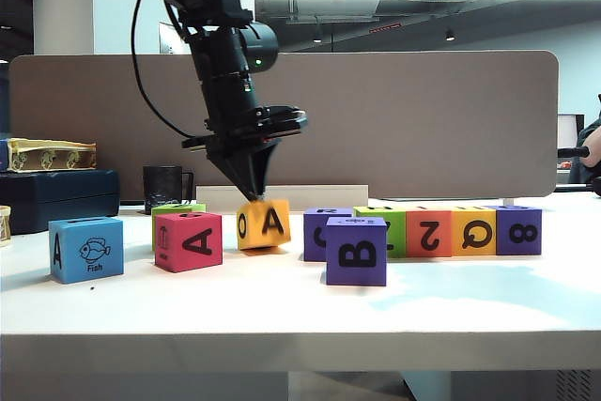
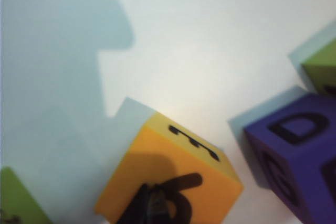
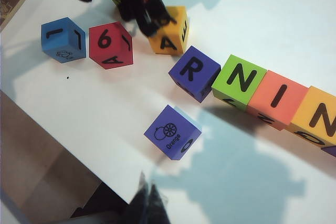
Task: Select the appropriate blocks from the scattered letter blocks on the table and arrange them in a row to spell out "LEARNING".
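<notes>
Nearby, a black mug (image 1: 163, 189) stood behind the letter blocks (image 1: 423, 230) on the white table (image 1: 282, 312); left gripper (image 1: 252, 185) touched the orange block (image 1: 264, 223), fingers shut; right gripper (image 3: 147, 203) hung closed above the front edge.

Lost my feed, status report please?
Left claw shut, tip on tilted orange A block. Right claw shut, hanging back. Purple B block loose before the row.

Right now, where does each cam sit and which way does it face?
Exterior: low at the white table front, facing the partition; left arm's shut left gripper at the yellow-orange A block.
Left wrist: just above that block, looking down; dark fingertips show.
Right wrist: high, looking down; right gripper tip shows.
Shared: all three see the A block.
</notes>
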Tool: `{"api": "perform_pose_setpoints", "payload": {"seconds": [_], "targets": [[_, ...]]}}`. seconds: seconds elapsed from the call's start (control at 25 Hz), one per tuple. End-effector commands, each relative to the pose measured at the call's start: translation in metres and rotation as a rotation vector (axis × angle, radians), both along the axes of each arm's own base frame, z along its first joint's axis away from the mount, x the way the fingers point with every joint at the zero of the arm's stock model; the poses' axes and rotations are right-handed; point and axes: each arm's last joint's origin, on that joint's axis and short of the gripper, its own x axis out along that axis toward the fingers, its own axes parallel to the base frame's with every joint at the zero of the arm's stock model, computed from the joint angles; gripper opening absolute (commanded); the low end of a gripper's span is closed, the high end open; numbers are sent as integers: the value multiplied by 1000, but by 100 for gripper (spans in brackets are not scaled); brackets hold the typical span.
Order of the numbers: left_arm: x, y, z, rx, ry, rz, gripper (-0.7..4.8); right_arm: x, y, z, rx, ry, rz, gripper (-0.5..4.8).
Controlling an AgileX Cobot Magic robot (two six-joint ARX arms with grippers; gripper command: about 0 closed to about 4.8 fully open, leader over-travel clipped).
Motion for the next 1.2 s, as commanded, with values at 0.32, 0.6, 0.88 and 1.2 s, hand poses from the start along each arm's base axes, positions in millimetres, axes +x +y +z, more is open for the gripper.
{"api": "perform_pose_setpoints", "payload": {"seconds": [0.32, 0.6, 0.88, 1.2], "targets": [[27, 27, -7, 40, -134, 98, -6, -1, 0, 2, 2, -11, 3, -1], [37, 33, -1, 60, -241, 146, -6, -1, 0, 2, 2, -11, 3, -1], [28, 34, 14, 62, -175, 128, 139, 0, 0, 3, 5, -18, 3, -1], [16, 24, 29, -56, -72, 48, 377, 1, 1, 4, 12, -34, 3, -1]]}}
